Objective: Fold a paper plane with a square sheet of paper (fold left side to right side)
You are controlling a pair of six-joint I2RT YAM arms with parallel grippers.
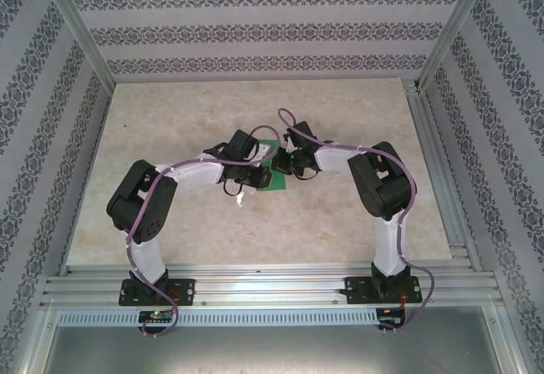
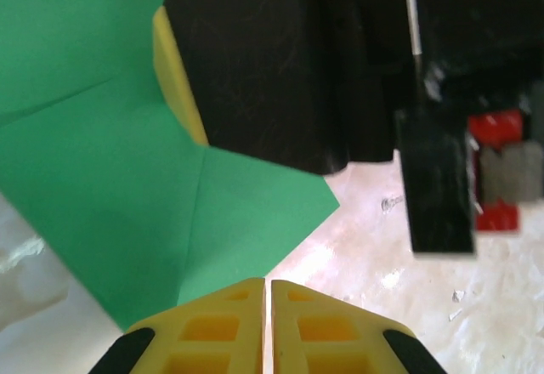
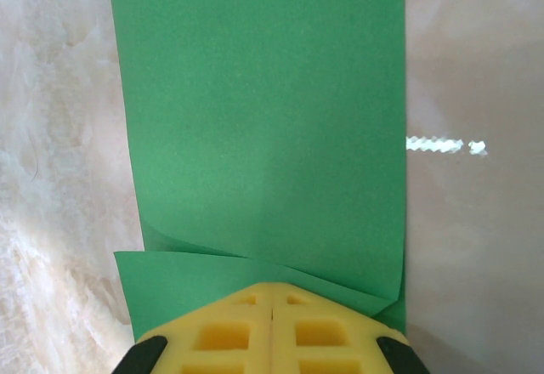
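The square sheet of paper (image 1: 272,184) is bright green and lies partly folded in the middle of the table, under both grippers. In the left wrist view the paper (image 2: 102,178) shows creases, and one corner points right. My left gripper (image 2: 269,282) is slightly open just past the paper's near edge, with a hairline slit and nothing between its fingers. The right gripper (image 2: 272,59) stands on the sheet just beyond. In the right wrist view the paper (image 3: 263,119) runs away as a folded strip. My right gripper (image 3: 272,289) is shut, its tips over a loose flap at the near end.
The tabletop (image 1: 255,229) is pale marble, with aluminium rails (image 1: 433,170) along the right side and the near edge. Patterned walls close in the back and both sides. The two wrists (image 1: 238,149) nearly touch over the paper.
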